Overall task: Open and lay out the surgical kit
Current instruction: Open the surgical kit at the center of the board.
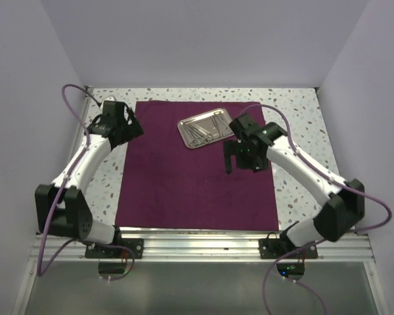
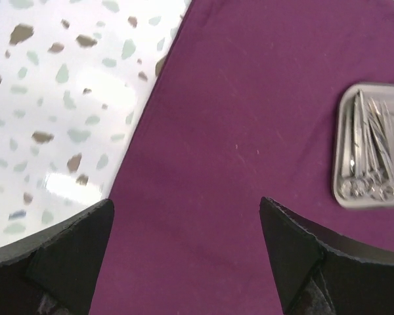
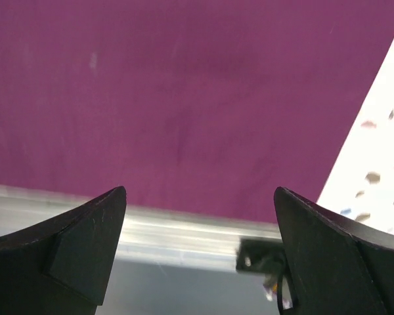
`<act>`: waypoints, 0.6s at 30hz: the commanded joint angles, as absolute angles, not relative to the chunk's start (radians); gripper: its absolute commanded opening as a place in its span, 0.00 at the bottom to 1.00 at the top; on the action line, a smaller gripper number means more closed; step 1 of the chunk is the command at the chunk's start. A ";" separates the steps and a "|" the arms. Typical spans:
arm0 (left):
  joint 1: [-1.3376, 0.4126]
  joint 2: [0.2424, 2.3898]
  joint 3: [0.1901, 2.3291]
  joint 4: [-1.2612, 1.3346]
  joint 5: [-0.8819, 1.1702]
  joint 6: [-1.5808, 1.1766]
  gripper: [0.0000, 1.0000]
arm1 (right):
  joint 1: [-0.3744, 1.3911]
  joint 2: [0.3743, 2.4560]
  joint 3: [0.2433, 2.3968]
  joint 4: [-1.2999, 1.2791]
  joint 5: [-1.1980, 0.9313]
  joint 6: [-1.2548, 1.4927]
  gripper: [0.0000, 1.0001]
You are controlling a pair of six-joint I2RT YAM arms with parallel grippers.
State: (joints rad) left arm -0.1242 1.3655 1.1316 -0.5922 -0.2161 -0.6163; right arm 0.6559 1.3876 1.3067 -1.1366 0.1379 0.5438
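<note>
Spotty white table [image 1: 295, 111] lies under both arms. A purple cloth [image 1: 184, 190] is spread flat and open on it. At 1 o'clock on the cloth sits a shiny tray [image 1: 182, 126], with thin steel tools [image 1: 207, 130] lying inside it. The left claw [image 1: 128, 128] hangs over the cloth's 10 o'clock corner, wide open and holding nothing. The right claw [image 1: 240, 161] hangs just beside the tray, at 5 o'clock from it, also wide open and empty.

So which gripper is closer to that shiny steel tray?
The right gripper, hovering just beside the small shiny steel tray; the left gripper is over the dark purple cloth, at its left edge.
</note>
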 commanded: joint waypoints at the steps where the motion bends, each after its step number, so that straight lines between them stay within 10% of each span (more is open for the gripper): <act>1: -0.071 1.521 1.241 -0.464 -0.198 -0.506 0.96 | 0.519 1.581 1.441 -1.036 0.075 0.457 0.98; 18: 0.048 1.948 1.517 -0.378 -0.017 -0.445 0.91 | 0.247 1.996 1.911 -0.960 -0.040 0.411 0.98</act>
State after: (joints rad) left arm 0.0498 1.9675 1.4796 -0.4290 -0.0647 -0.4675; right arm 0.2276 1.9999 1.8305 -1.0138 0.0402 0.4545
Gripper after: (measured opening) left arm 0.914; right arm 0.985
